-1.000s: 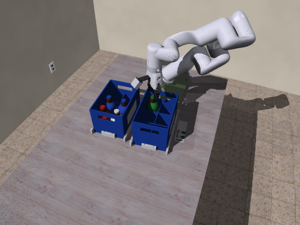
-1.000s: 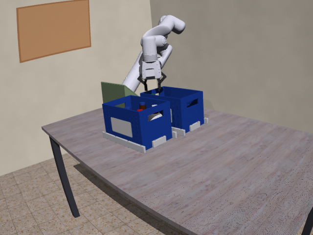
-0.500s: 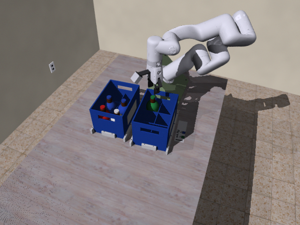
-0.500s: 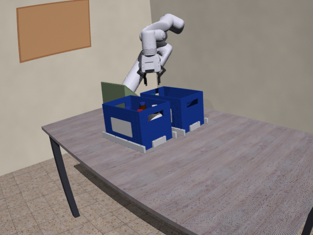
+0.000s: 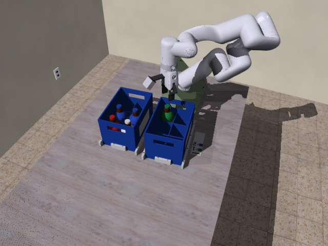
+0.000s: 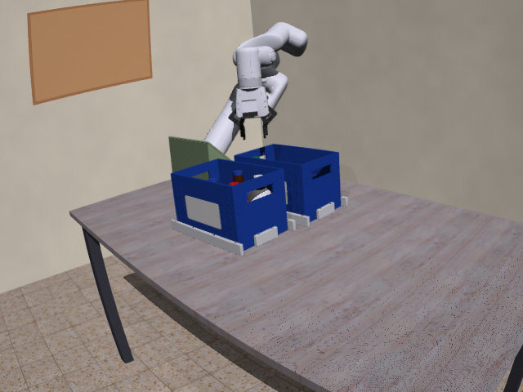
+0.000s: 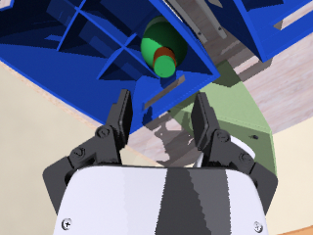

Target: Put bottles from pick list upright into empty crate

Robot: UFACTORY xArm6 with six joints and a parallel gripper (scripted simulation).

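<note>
White, smooth, rounded segments form the robot's arm [image 5: 205,33] [image 6: 264,42]; its gripper [image 5: 167,92] [image 6: 254,134] [image 7: 162,102] pairs a screwed white housing with black fingers.

the claw [image 5: 167,95] [image 6: 254,135] [image 7: 162,102] has risen above the green bottle [image 5: 167,115] [image 7: 163,46].
</note>
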